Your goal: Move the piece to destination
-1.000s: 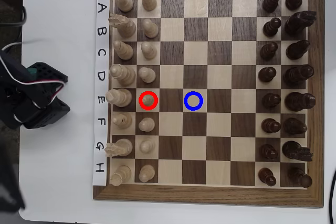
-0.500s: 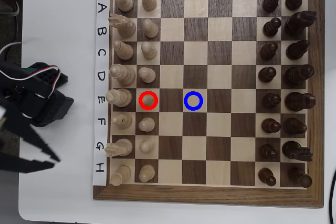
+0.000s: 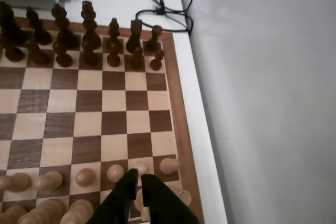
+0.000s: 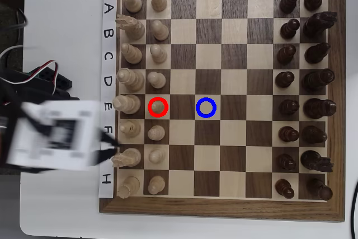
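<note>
Overhead view: arm reaches in from the left edge, motion-blurred, its white wrist block over the white table just left of the chessboard. Gripper tip sits at the board's left edge by the F and G labels, touching or nearly over the pale piece in row G, column 1; blur prevents telling which. Wrist view: the two dark fingers rise from the bottom edge, tips close together with only a narrow slit between them, nothing pinched; gripper points at the pale pawn row near the board's right corner in that view. The pawn stands upright inside the red ring on E2, in line with the other pale pawns. The blue ring marks pale square E4, two squares right of the pawn, bare. Dark pieces line the right side.
</note>
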{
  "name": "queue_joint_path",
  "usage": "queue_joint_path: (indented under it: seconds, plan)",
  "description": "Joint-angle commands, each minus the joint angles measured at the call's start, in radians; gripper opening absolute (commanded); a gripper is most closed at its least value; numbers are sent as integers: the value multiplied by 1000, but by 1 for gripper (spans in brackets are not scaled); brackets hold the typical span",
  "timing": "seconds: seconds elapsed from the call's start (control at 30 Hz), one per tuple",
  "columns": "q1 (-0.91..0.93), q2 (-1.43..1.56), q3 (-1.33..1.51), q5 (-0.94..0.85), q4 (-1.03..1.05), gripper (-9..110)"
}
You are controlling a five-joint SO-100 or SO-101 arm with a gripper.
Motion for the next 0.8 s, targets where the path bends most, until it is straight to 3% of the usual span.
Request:
queue_joint_path:
  seconds: [0.0,0.77]
  plan:
    - [-23,-52,-41,28,3,0]
    - [-67,77,391,-6,5,1]
